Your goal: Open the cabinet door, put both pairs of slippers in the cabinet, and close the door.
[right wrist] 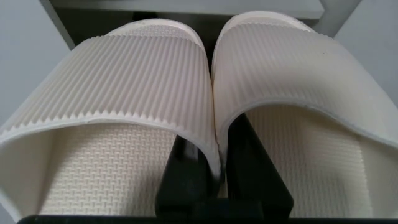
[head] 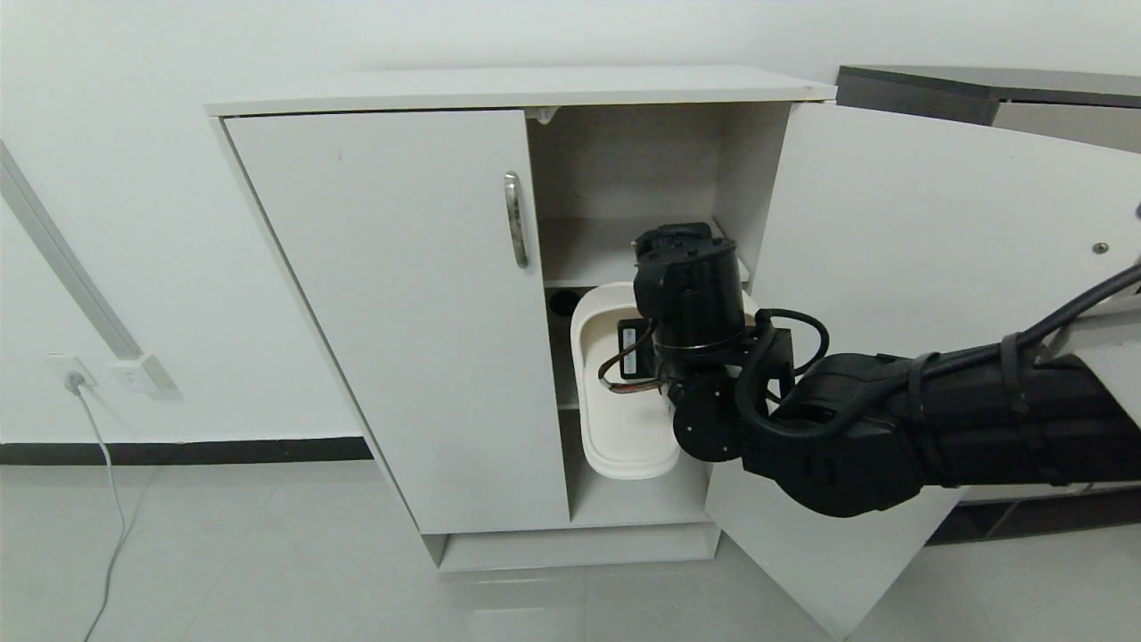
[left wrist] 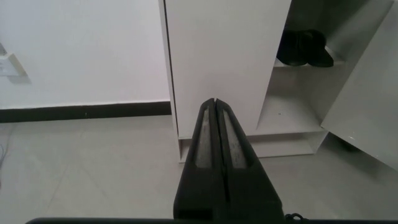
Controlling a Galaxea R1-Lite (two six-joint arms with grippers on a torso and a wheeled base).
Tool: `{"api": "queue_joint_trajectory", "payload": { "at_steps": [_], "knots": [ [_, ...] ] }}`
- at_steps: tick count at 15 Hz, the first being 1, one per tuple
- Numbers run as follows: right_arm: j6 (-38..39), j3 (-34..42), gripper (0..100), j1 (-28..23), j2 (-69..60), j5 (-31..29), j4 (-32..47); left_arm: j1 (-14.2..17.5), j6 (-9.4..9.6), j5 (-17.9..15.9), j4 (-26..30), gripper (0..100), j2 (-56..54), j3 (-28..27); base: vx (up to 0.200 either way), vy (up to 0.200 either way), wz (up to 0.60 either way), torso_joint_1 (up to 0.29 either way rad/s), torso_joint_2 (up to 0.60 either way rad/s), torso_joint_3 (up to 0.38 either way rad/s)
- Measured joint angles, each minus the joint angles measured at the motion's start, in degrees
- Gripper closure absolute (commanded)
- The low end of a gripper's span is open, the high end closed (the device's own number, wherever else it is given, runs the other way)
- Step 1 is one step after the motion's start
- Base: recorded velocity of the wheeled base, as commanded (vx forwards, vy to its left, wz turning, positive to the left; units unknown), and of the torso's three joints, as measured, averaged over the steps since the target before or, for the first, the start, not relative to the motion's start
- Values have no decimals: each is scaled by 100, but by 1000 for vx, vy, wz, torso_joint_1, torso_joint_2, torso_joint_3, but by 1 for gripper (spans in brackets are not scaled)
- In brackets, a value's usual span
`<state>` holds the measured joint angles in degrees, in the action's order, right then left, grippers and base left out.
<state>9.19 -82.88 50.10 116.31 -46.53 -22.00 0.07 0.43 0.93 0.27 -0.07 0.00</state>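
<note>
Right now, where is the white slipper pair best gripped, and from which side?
At the touching inner strap edges, from the heel end: the slippers sit side by side, so the right claw pinches both walls at once.

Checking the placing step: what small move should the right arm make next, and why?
Probably ease the right gripper forward into the open white cabinet before releasing: the cream ribbed slippers it clamps hang at the opening, not resting on any shelf.

The slipper pair held by the right hand stands in the cabinet's opening, right of the closed door.
</note>
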Motion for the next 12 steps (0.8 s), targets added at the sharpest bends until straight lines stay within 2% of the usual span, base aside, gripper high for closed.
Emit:
{"api": "queue_joint_trajectory", "payload": {
  "at_steps": [2, 12],
  "knots": [
    [-28, -49, 100, -16, 0, 26, 0, 0, -7, -4, -2, 100, 0, 0, 0, 0, 0, 0, 0, 0],
    [-117, -99, 100, -38, -49, 52, -2, 0, -10, -33, 2, 100, 0, 0, 200, 0, 0, 1, 4, 3]
  ]
}}
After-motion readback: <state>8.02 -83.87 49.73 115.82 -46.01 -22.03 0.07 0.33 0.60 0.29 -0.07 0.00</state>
